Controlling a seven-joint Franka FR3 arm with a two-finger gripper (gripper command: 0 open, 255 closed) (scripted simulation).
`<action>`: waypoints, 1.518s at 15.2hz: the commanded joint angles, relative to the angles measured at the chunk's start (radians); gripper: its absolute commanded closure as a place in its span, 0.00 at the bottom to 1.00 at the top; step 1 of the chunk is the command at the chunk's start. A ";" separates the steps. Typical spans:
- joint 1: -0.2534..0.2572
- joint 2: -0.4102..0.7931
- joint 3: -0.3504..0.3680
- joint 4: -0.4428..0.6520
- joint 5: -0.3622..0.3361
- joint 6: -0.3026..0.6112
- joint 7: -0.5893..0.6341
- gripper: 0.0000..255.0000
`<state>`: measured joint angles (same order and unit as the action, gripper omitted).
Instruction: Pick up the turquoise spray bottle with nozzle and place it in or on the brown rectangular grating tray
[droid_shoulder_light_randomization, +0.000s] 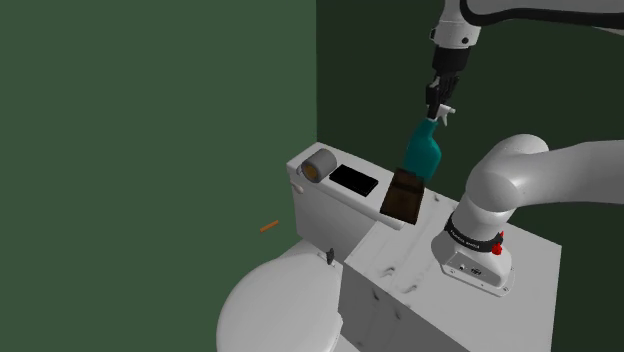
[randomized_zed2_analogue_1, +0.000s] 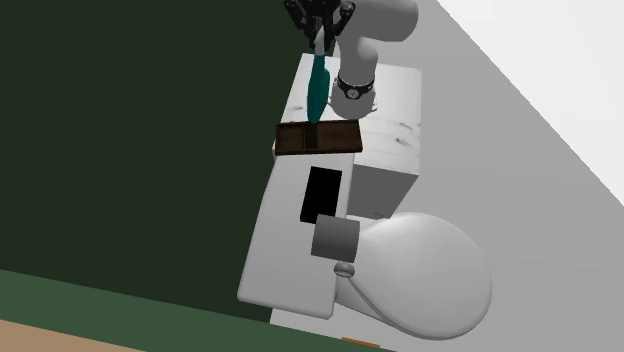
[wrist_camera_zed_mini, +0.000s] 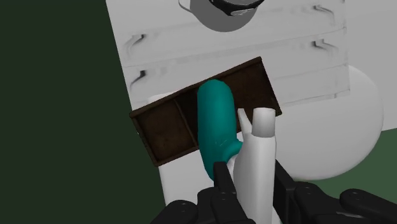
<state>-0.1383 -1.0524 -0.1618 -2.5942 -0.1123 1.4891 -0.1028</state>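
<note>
over one tray (droid_shoulder_light_randomization: 402, 206), one spray bottle (droid_shoulder_light_randomization: 424, 152)

The shoulder view sits beside the stand (droid_shoulder_light_randomization: 420, 300), second exterior overhead, wrist close above; all share the tray (droid_shoulder_light_randomization: 404, 197).

No legible text, labels, numbers, signs

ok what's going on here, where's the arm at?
The arm's end effector is clamped on the white nozzle of the turquoise spray bottle. It holds the bottle base-down and slightly tilted, right over the brown tray. The tray sits on the toilet tank. The bottle is not released yet, and I can't tell whether its base touches the tray.
</note>
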 joint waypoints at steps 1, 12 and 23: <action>-0.002 -0.011 -0.002 -0.034 -0.003 0.023 0.001 1.00; -0.015 -0.042 -0.023 -0.194 -0.025 0.152 0.000 1.00; -0.015 -0.042 -0.023 -0.194 -0.025 0.152 0.000 0.00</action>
<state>-0.1535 -1.0949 -0.1852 -2.7887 -0.1374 1.6410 -0.1026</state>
